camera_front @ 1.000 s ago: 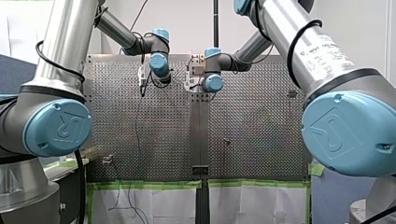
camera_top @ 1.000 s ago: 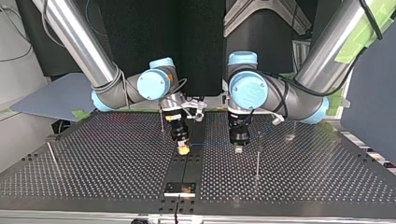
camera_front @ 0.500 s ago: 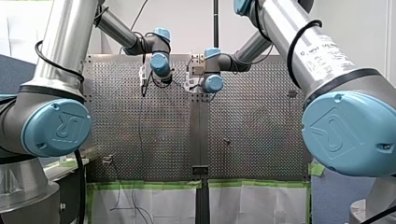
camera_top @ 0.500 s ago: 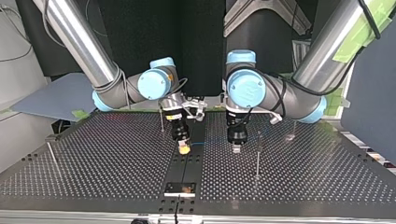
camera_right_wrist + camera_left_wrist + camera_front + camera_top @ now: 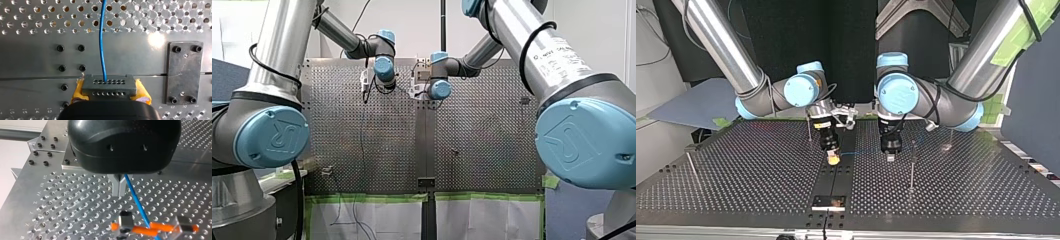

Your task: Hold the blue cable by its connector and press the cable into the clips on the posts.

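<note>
Watching from across the table: the right gripper (image 5: pixel 833 159) hasn't budged, yellow pads clamped on the connector (image 5: pixel 109 86). The blue cable (image 5: pixel 861 153) runs over to the left gripper (image 5: pixel 890 158) – metal fingers pinched together, cable just beside them – which has crept inward, away from the post (image 5: pixel 911 167). One clip pressed already, I'd guess.

Reaching in toward the middle with the right arm (image 5: pixel 721 45) and left arm (image 5: pixel 981 47), wrists bent, grippers pointing down, near each other. Clamping the connector (image 5: pixel 109 86) in the right gripper (image 5: pixel 833 159), between yellow pads (image 5: pixel 79 91). Holding the left gripper (image 5: pixel 890 158) with metal fingers (image 5: pixel 115 187) pressed together.
</note>
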`<action>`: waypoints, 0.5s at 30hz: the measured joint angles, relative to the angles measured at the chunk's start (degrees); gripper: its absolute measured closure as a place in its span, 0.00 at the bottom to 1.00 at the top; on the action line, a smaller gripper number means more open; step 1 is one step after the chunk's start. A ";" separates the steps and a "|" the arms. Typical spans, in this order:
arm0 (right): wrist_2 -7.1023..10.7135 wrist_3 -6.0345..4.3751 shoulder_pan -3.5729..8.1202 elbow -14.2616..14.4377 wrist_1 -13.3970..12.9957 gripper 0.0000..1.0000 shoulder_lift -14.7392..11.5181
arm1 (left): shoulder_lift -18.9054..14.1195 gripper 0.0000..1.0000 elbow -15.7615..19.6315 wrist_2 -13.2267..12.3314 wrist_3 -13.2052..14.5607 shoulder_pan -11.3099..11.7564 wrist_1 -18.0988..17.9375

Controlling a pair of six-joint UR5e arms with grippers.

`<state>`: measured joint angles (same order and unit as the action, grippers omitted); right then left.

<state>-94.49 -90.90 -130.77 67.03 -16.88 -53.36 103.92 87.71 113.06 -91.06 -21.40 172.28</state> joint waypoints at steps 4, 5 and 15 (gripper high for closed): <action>0.00 -0.11 0.14 0.00 0.00 1.00 0.02 | 0.00 1.00 -0.01 0.01 0.38 -0.27 -0.04; 0.00 -0.14 0.17 0.00 0.00 1.00 0.03 | 0.00 1.00 -0.01 -0.01 0.44 -0.33 -0.11; -0.02 -0.37 1.02 0.76 0.13 1.00 0.11 | 0.06 1.00 -0.01 0.10 -0.84 -1.46 -4.65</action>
<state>-94.51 -91.27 -129.76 67.79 -16.76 -53.25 103.98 87.69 113.16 -91.90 -22.85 167.63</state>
